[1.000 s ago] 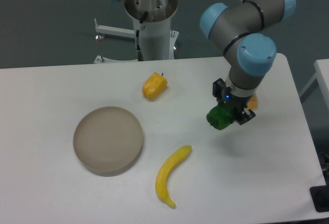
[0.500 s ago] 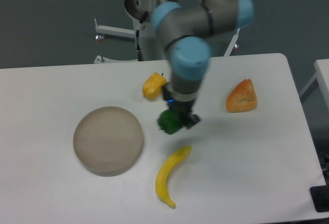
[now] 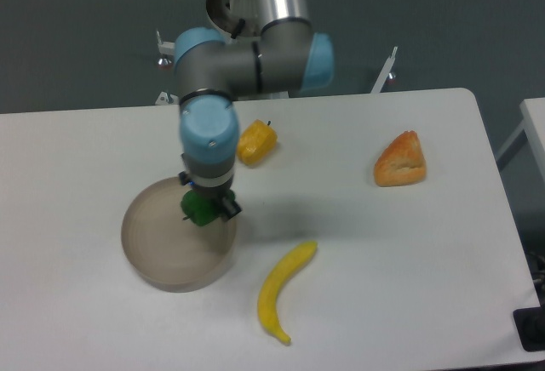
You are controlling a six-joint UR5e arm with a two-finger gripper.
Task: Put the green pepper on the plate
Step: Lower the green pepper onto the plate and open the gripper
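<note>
The green pepper (image 3: 201,211) is dark green and glossy, and my gripper (image 3: 207,209) is shut on it. It hangs over the right part of the plate (image 3: 163,256), a round beige-grey dish at the left of the white table. The pepper does not touch the plate. My arm's wrist hides the top of the pepper and most of the fingers.
A yellow-orange pepper (image 3: 255,143) lies just right of my wrist. A banana (image 3: 283,290) lies right of the plate near the front. An orange bread piece (image 3: 401,161) sits at the right. The robot base (image 3: 247,39) stands behind the table.
My gripper has carried the green pepper leftward from the right side of the table, past the banana, to above the plate's right part.
</note>
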